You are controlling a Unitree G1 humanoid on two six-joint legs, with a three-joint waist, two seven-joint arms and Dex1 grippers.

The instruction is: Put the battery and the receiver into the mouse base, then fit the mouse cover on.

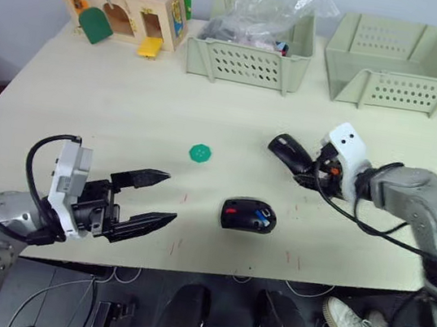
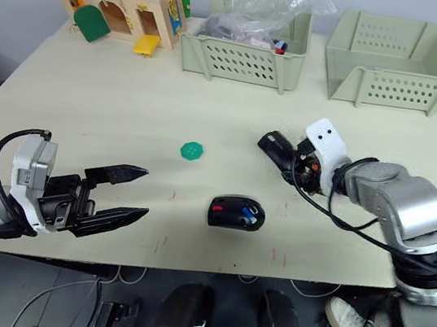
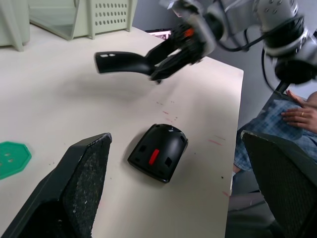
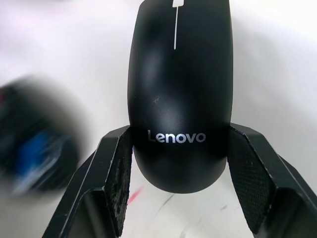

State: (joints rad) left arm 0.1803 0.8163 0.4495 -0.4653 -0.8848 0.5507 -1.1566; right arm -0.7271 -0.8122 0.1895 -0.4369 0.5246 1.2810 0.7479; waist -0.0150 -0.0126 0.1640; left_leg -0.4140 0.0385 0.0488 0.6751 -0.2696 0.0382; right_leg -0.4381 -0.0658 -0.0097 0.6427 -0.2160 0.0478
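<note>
The mouse base (image 1: 248,216) lies near the table's front middle, its hollow top up with a red patch inside. The blue battery (image 1: 261,215) lies in that hollow. The receiver is hidden. My right gripper (image 1: 313,170) is shut on the mouse cover (image 1: 289,151), a glossy black shell with white lettering (image 4: 177,137), held between the fingers (image 4: 117,173) above the table, behind and to the right of the base. My left gripper (image 1: 170,197) stands open and empty to the left of the base, which also lies ahead of its fingers (image 3: 81,186) in the left wrist view.
A green disc (image 1: 199,153) lies left of the cover. At the back stand a wooden latch box (image 1: 122,8), a basket (image 1: 250,63) holding a plastic bag, and an empty basket (image 1: 400,75). A person's hand (image 3: 301,113) and shoe (image 1: 349,323) show past the front right edge.
</note>
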